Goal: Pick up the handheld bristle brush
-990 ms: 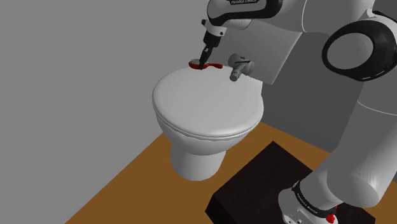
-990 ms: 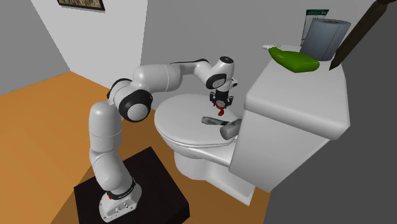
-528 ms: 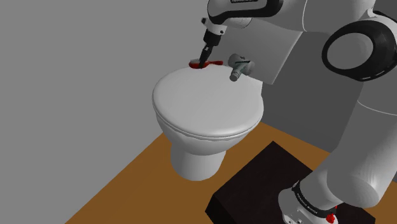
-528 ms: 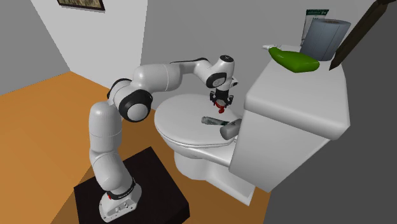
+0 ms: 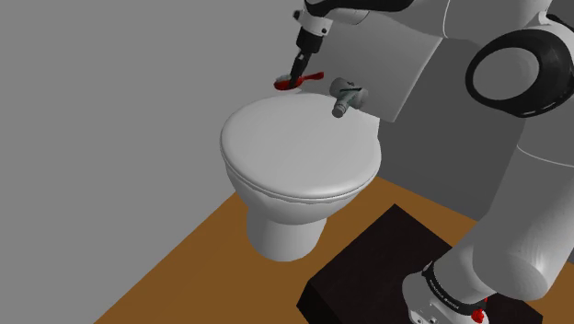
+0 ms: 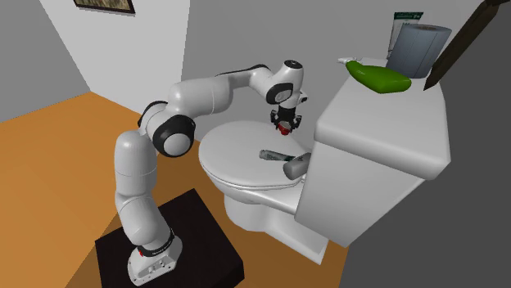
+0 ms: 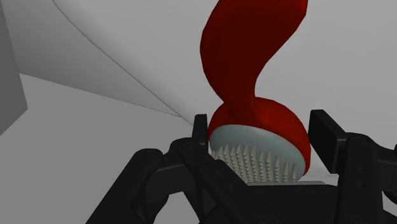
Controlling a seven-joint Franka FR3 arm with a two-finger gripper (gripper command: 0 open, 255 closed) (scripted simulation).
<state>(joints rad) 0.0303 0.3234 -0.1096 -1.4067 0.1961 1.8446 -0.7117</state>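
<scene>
Brush (image 7: 253, 83) in gripper (image 7: 261, 135), clear of toilet lid (image 5: 299, 155)

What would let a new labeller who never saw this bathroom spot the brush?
Find the white toilet, lid shut. Above the lid's rear, the black gripper clasps a small brush. It is red with a curvy handle and pale bristles, unlike the grey cylindrical object lying nearby.

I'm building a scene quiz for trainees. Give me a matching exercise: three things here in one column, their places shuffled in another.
1 red bristle brush with a curved handle
2 green elongated object
3 black box stand

A on the brown floor
B on the white toilet tank
C clasped by the black gripper

Pairs: 1-C, 2-B, 3-A
</scene>
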